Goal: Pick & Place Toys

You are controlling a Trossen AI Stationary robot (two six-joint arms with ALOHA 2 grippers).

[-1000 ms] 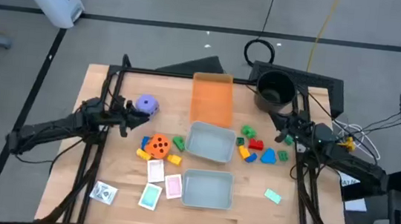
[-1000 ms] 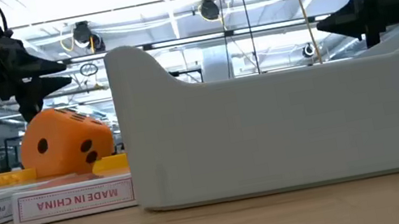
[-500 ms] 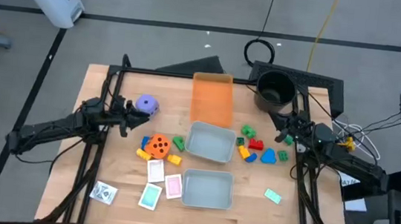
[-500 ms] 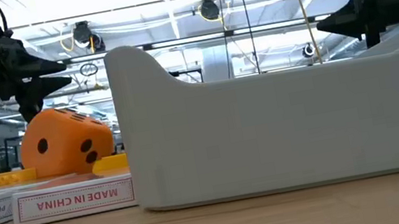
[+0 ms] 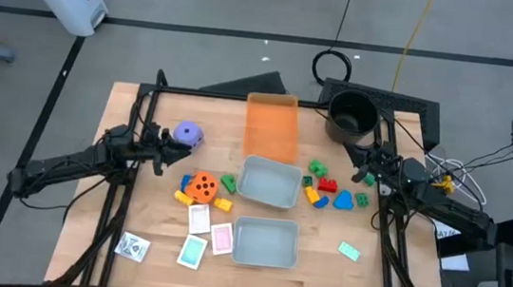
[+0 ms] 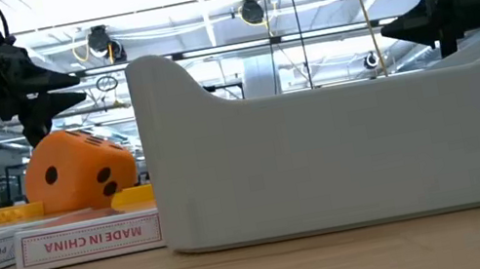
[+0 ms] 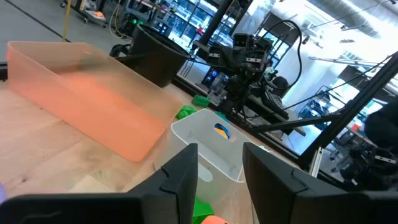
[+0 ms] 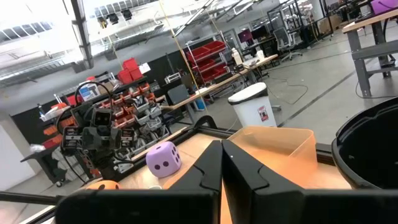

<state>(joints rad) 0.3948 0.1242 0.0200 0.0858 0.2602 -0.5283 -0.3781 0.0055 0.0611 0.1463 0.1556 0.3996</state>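
Note:
The purple die [image 5: 188,134] rests on the table at far left, and the orange die [image 5: 200,186] sits nearer, with green [image 5: 228,183] and yellow [image 5: 222,203] bricks beside it. More bricks [image 5: 327,183] lie right of the grey trays. White [image 5: 199,218], pink [image 5: 221,238] and teal [image 5: 193,251] cards lie flat near the front. My left gripper [image 5: 182,155] hovers open between the two dice, nothing between its fingers [image 7: 180,180]. My right gripper [image 5: 352,152] hangs shut above the table, beyond the right-hand bricks.
Two grey trays [image 5: 270,182] [image 5: 265,241] stand mid-table, one behind the other. A flat orange tray [image 5: 271,126] lies at the far middle, and a black pot [image 5: 351,115] stands at the far right. A teal brick [image 5: 348,252] and a white packet [image 5: 134,246] lie near the front.

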